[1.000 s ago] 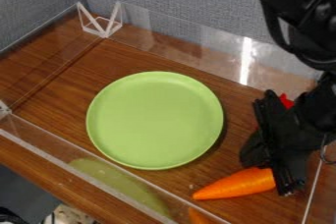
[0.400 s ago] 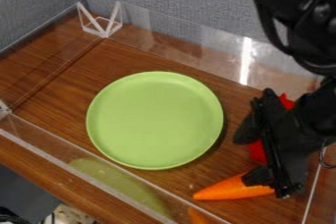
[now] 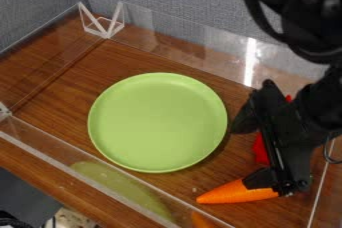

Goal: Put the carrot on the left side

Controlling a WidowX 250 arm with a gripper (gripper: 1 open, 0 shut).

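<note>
The orange carrot (image 3: 238, 191) lies on the wooden table at the front right, just right of the green plate (image 3: 158, 121). Its pointed end faces left, and its thick end lies beside one black fingertip (image 3: 285, 182). My gripper (image 3: 263, 158) hangs just above and behind it, pointing steeply down. It is open, with one finger out toward the plate and the other down by the carrot. Nothing is held between them.
A red block (image 3: 261, 148) shows between the fingers, on the table behind the carrot. A clear plastic wall (image 3: 80, 177) runs along the front edge, and another stands at the back. A white wire stand (image 3: 102, 19) sits in the back left corner.
The gripper was shut on the carrot's thick end. It has since opened wide and risen a little. The carrot stays on the table at the front right.
</note>
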